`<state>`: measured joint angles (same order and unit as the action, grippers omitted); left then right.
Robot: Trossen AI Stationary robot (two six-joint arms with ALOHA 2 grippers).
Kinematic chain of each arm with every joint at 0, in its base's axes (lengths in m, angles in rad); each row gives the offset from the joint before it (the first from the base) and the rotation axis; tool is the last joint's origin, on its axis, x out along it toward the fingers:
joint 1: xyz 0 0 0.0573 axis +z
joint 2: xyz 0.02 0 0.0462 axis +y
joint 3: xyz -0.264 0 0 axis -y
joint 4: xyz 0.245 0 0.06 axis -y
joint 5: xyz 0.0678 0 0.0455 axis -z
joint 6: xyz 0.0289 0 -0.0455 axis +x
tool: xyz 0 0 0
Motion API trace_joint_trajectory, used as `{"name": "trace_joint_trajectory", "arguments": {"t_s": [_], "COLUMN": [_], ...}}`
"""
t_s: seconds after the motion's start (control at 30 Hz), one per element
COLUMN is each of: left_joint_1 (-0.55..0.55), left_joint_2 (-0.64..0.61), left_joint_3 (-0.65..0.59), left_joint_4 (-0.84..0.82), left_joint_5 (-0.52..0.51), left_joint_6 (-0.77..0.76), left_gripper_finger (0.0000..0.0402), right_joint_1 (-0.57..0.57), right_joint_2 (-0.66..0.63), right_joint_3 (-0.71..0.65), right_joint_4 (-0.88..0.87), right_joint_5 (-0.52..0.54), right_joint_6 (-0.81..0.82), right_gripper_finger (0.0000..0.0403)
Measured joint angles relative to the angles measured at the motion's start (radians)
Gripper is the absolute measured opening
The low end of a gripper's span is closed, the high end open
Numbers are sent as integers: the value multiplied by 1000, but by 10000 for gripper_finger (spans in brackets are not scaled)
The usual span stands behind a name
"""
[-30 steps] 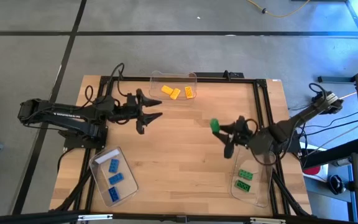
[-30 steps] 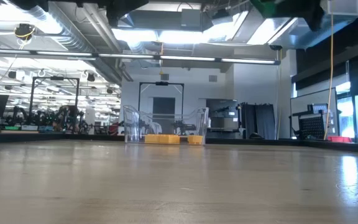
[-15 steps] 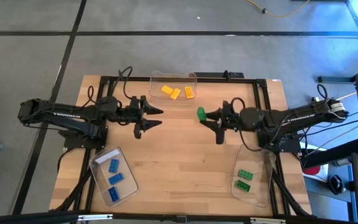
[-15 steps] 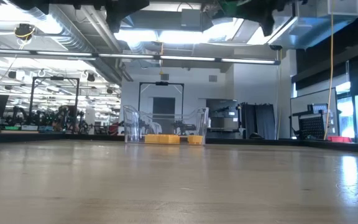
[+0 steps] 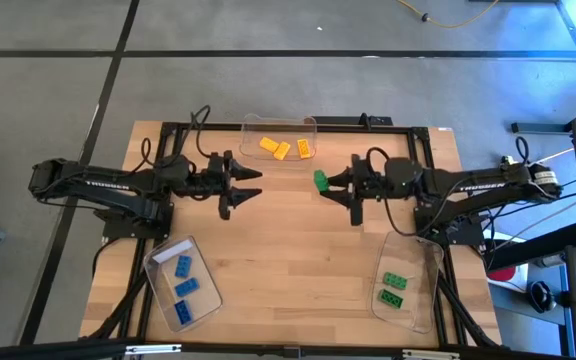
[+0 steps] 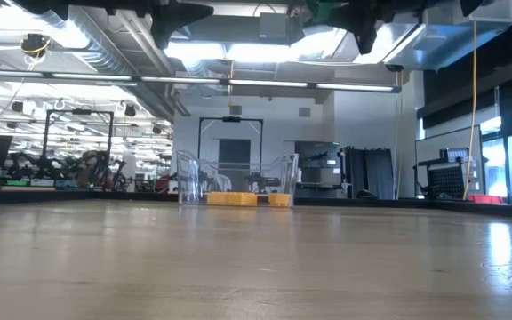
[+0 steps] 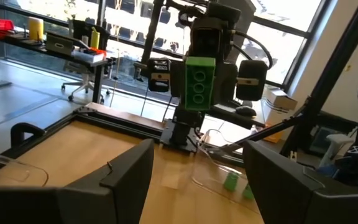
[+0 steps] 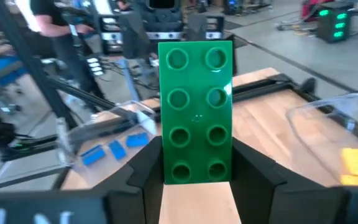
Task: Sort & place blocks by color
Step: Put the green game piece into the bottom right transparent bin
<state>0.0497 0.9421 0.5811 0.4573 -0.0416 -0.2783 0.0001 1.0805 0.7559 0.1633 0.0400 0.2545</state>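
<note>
My right gripper (image 5: 330, 187) hovers high over the table's middle, shut on a green studded block (image 5: 321, 180). My left gripper (image 5: 251, 186) faces it from the left, open and holding nothing. In the left wrist view the green block (image 7: 199, 81) shows ahead of the open fingers. Three yellow-orange blocks (image 5: 283, 148) lie in the far clear tray. Three blue blocks (image 5: 184, 285) lie in the near-left tray, and two green blocks (image 5: 392, 289) in the near-right tray. My right gripper pinches the green block by its lower end (image 8: 196, 171) between the two fingers (image 8: 143, 171). The fingers are level and point toward the table's left. The block stands upright across them, sticking out past the tips with its studs toward the wrist camera, lifted well clear of the table.
The yellow tray (image 5: 310, 126) stands at the far edge, the blue tray (image 5: 156, 257) at the near-left corner, the green tray (image 5: 420, 310) at the near-right corner. Bare wood lies between them (image 5: 288, 250). A black frame (image 5: 423, 150) runs round the table top.
My right gripper has carried the green block from beside the green tray toward the table's left and far side, and its arm has stretched out level. It has stayed shut on the block.
</note>
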Motion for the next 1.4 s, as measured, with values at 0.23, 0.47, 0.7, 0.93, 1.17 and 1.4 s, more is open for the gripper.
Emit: {"name": "trace_joint_trajectory", "arguments": {"t_s": [0.23, 0.47, 0.7, 0.93, 1.17, 1.4], "left_joint_1": [-33, -35, -35, -24, -3, 39], "left_joint_2": [0, 0, 0, 0, 0, 0], "left_joint_3": [0, 0, 0, 0, 0, 0], "left_joint_4": [0, 4, 89, 138, 135, 134], "left_joint_5": [8, -60, -83, -84, -83, -84], "left_joint_6": [0, 0, 1, 2, 2, 2], "left_gripper_finger": [239, 239, 239, 239, 239, 239], "right_joint_1": [-24, -24, 0, 74, 206, 421], "right_joint_2": [0, 0, -1, -1, -1, -1], "right_joint_3": [0, 0, 0, 0, 1, 1], "right_joint_4": [31, 28, -15, -73, -228, -364], "right_joint_5": [-63, -61, -78, -139, -218, -386], "right_joint_6": [12, -15, 26, 139, 387, 739], "right_gripper_finger": [143, 143, 143, 143, 143, 143]}}
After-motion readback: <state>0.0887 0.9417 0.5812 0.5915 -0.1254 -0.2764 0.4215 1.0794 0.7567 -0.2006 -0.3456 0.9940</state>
